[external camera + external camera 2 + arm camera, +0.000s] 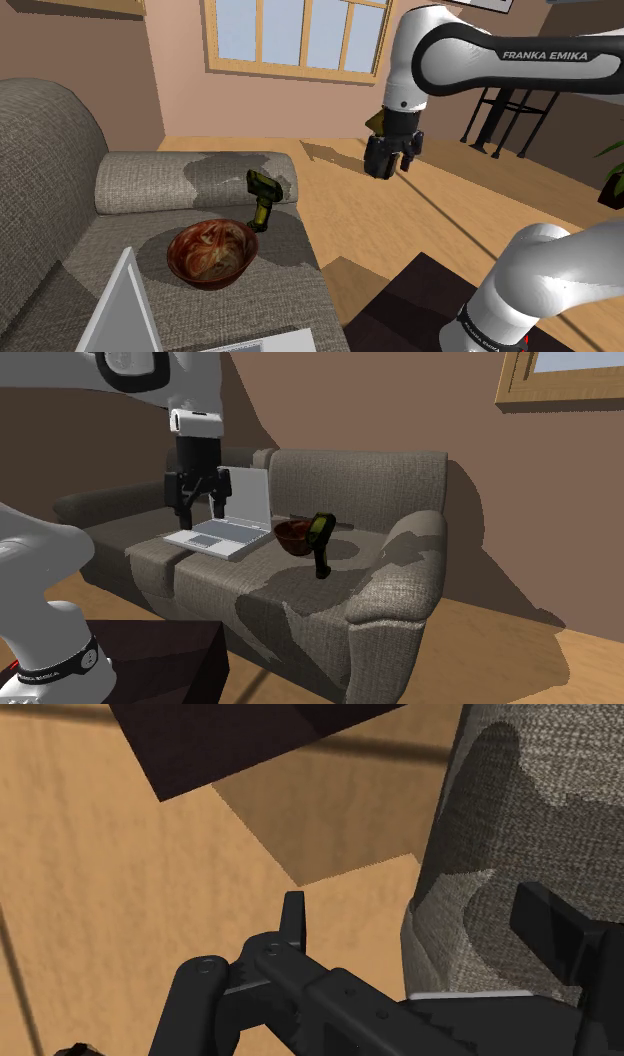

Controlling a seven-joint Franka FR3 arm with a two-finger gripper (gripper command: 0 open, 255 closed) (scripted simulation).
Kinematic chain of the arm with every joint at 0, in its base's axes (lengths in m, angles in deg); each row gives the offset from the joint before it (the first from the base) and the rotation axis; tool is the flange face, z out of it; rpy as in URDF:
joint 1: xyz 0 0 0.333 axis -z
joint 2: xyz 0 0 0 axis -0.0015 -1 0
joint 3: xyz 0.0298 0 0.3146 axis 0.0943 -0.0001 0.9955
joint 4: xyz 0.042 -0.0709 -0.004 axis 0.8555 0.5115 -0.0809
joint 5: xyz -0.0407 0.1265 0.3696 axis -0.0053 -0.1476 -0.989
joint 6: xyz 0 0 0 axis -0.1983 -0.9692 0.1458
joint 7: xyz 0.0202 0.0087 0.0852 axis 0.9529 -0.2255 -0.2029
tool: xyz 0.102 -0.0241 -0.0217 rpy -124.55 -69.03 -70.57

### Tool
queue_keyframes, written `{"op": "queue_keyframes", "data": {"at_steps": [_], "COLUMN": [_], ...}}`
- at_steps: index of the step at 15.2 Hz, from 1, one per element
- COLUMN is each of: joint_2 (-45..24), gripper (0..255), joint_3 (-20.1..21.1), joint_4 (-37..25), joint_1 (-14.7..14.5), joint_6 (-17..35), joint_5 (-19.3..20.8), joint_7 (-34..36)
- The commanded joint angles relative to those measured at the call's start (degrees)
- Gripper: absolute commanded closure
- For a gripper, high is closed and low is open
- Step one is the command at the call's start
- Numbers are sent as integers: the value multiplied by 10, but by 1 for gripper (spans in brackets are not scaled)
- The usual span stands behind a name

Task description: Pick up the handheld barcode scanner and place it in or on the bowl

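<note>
The black hand point(200, 510) hangs released, its two fingers point(184, 500) pointing down and standing apart with nothing between them. In the wrist view the hand point(420, 919) shows the same gap. Below it there lie the wooden floor point(110, 884), a rounded side of the grey sofa point(520, 804) and a corner of the dark stand point(250, 744). In the shoulder view the hand point(392, 168) hovers over the floor point(430, 225), past the sofa's front edge and well apart from the task's things, on the end of the white arm point(450, 55). The handheld barcode scanner point(262, 200) stands upright on its grip on the seat of the sofa point(60, 200), near the padded armrest point(180, 180). It is dark with an olive-yellow body. It is just beside the bowl point(182, 245), between the bowl and the armrest; whether the two touch I cannot tell. The bowl is reddish brown with a swirled inside and sits on the same seat cushion, with nothing in it. In the second exterior view the scanner point(320, 542) stands in front of the bowl point(290, 534). An open pale laptop point(225, 517) rests on the seat on the bowl's other side. The stand point(400, 310) sits on the floor before the sofa. A window point(300, 35) is set in the wall behind.
</note>
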Motion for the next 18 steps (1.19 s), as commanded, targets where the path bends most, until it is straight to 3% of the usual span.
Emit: {"op": "queue_keyframes", "data": {"at_steps": [1,10,18], "joint_2": [-19,-163,-330], "gripper": [0,0,0], "joint_3": [29,136,200], "joint_4": [-1,-73,-180], "joint_1": [7,56,95], "joint_6": [20,123,217], "joint_5": [-29,-97,-69], "joint_7": [76,377,644]}}
